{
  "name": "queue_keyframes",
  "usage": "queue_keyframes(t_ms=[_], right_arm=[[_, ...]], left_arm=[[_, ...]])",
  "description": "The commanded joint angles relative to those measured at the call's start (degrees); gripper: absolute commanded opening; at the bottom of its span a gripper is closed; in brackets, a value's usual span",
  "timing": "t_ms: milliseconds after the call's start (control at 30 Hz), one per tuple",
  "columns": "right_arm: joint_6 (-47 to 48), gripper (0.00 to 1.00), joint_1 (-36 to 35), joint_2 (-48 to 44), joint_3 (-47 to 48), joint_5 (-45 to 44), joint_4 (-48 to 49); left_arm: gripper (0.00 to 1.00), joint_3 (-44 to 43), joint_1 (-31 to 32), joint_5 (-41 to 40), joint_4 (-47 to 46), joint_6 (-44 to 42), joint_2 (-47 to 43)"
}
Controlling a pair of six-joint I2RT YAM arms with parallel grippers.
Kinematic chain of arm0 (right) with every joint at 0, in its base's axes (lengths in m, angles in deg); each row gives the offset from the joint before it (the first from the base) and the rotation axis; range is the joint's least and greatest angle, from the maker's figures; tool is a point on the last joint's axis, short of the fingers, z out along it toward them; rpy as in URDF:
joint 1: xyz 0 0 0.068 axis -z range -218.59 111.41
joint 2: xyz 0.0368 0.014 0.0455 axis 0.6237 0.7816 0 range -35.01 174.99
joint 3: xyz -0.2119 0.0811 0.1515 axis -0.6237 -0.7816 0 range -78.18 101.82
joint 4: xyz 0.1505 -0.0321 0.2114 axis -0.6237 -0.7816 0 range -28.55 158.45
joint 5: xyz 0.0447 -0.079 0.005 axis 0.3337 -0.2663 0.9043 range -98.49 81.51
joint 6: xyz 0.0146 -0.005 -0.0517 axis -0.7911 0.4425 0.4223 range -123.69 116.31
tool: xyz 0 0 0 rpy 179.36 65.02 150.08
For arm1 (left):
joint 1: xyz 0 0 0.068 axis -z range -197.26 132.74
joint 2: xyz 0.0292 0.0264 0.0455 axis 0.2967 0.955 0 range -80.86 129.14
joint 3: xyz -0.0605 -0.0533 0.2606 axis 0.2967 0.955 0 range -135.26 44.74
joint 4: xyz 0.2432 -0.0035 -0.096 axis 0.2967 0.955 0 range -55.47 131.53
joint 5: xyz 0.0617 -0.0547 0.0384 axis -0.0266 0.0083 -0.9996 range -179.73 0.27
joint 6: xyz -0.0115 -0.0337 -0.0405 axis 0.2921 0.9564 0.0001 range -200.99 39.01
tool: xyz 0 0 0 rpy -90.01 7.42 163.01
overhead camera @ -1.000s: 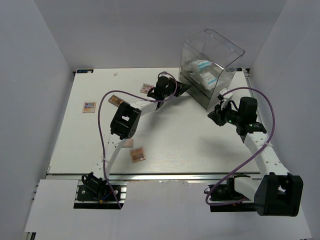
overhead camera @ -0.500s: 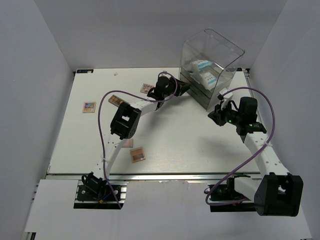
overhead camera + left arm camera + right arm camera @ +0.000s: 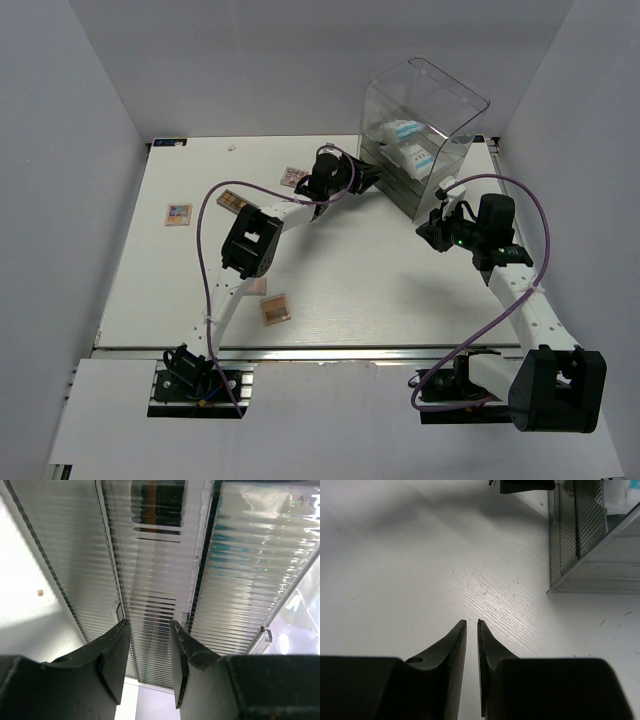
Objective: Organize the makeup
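Makeup lay in two places when I looked down from the top camera. Two white bags with blue print, the far pouch (image 3: 403, 131) and the near pouch (image 3: 416, 157), sat inside the tall clear drawer box (image 3: 440, 100) at the far right of the white counter (image 3: 350, 270). The flat pieces were out on the counter, well apart from the box. A pink palette (image 3: 293, 177) lay near the back, a brown palette (image 3: 233, 200) was to its left, and a square palette (image 3: 179, 214) was further left again. Close to my side lay the front palette (image 3: 275, 309). Just beside it a little palette (image 3: 258, 286) peeked out from under the left arm (image 3: 250, 245). The left gripper (image 3: 368, 177) reached right up to the front of the drawer box. In its wrist camera I saw its two black fingers (image 3: 117, 665) partly open with a clear gap, and nothing sat between them. Past the gap I saw only the ribbed clear drawer fronts (image 3: 155, 580). I could not tell if the fingers touched the box. The right gripper (image 3: 427, 232) hung over the bare counter, near the front corner of the box. Its fingers were almost together, with just a thin slit between them. It held nothing, and no makeup lay under it.
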Motion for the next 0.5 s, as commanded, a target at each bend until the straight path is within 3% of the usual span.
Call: queue_keyframes(t_ms=[0,467], right_arm=[[-0.7,0.21,-0.2,-0.5,0.9,0.2,1.0],[-0.6,0.21,-0.2,-0.5,1.0,0.2,0.9]], left_arm=[[0.48,-3.6,0.3,0.3,-1.8,1.0,0.2],[0.48,-1.4,0.3,1.1,-2.2,1.1,0.2]])
